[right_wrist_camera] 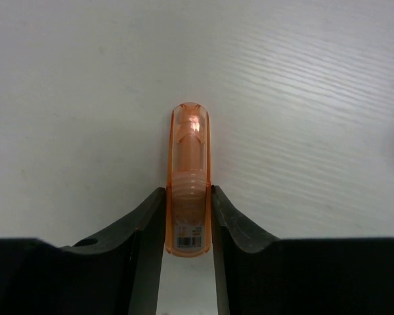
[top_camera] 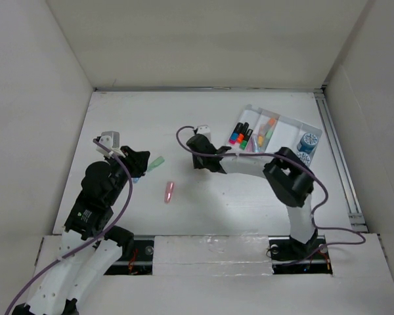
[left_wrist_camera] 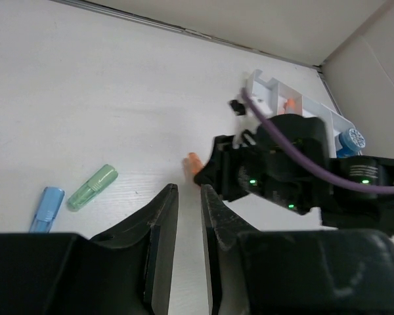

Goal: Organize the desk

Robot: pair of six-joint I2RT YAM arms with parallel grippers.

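The white desk (top_camera: pixel 243 200) holds loose highlighter-like pieces. My right gripper (top_camera: pixel 197 149) sits at the desk's middle and is shut on a clear orange piece (right_wrist_camera: pixel 189 164) that is held just off the desk between its fingertips (right_wrist_camera: pixel 187 191). The orange tip also shows in the left wrist view (left_wrist_camera: pixel 193 160). My left gripper (top_camera: pixel 143 160) hovers at the left; its jaws (left_wrist_camera: pixel 189 189) stand almost together with nothing between them. A green piece (top_camera: pixel 157 163) lies just right of it, a blue piece (left_wrist_camera: pixel 48 209) beside it, and a pink piece (top_camera: pixel 169 191) nearer the front.
A white compartmented tray (top_camera: pixel 290 122) at the back right holds several coloured markers. A blue-and-white round item (top_camera: pixel 308 142) sits at its right end. A metal rail (top_camera: pixel 338 154) runs along the right edge. White panels wall the desk.
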